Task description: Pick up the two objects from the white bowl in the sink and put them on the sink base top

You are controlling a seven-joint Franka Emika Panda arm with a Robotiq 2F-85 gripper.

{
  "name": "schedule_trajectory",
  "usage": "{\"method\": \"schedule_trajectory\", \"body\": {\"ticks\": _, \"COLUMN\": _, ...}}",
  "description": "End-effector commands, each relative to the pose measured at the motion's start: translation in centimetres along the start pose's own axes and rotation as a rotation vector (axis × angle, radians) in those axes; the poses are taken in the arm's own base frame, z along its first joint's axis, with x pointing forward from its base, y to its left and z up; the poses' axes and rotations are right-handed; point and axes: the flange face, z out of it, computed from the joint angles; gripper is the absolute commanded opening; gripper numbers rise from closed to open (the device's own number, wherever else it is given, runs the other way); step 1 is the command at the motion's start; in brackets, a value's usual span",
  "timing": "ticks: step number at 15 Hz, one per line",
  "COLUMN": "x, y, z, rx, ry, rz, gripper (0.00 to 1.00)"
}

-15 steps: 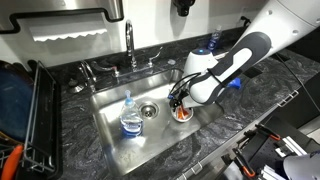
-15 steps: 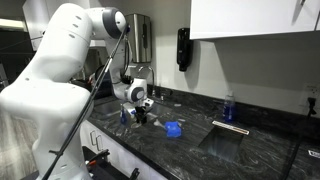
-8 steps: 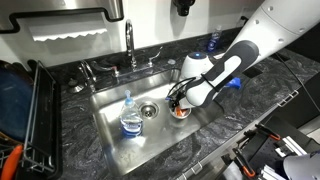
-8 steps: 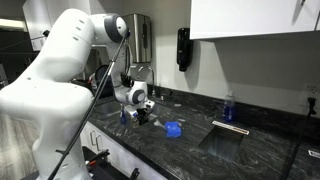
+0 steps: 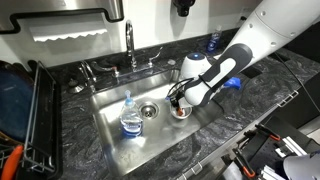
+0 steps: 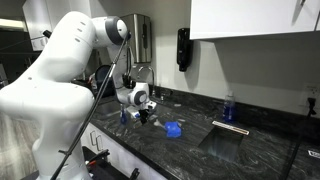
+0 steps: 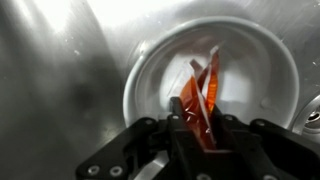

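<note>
In the wrist view the white bowl (image 7: 150, 80) lies on the steel floor of the sink (image 7: 60, 90). Orange-and-red pieces (image 7: 205, 85) stand in the bowl, and my gripper (image 7: 197, 120) has its two dark fingers pressed against their lower part, shut on them. In an exterior view the gripper (image 5: 181, 106) reaches down into the right side of the sink (image 5: 115, 140), over the bowl (image 5: 183, 114). The dark marbled sink base top (image 5: 230, 115) runs to the right of the basin. In the exterior view from the side, the gripper (image 6: 140, 116) is low behind the counter edge.
A clear blue-topped bottle (image 5: 130, 115) stands in the sink left of the drain (image 5: 149, 110). The faucet (image 5: 130, 45) rises at the back. A black wire rack (image 5: 25, 110) is at the far left. A blue item (image 6: 173, 128) lies on the countertop.
The jaws have closed from wide open onto the orange-and-red pieces in the bowl. The arm has shifted only slightly.
</note>
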Motion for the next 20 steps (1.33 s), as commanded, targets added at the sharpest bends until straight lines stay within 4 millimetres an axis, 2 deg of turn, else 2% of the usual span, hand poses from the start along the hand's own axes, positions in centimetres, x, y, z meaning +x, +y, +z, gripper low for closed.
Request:
{"method": "schedule_trajectory", "body": {"ticks": 1, "x": -0.1, "y": -0.4, "z": -0.9, "rx": -0.015, "ry": 0.014, "rz": -0.001, "gripper": 0.01}}
{"method": "schedule_trajectory", "body": {"ticks": 6, "x": -0.1, "y": 0.0, "z": -3.3, "rx": -0.022, "ry": 0.028, "rz": 0.014, "gripper": 0.01}}
{"method": "schedule_trajectory", "body": {"ticks": 10, "x": 0.5, "y": 1.2, "z": -6.0, "rx": -0.036, "ry": 0.064, "rz": 0.052, "gripper": 0.01}}
{"method": "schedule_trajectory", "body": {"ticks": 20, "x": 3.0, "y": 8.6, "z": -15.4, "rx": 0.002, "ry": 0.191, "rz": 0.216, "gripper": 0.01}}
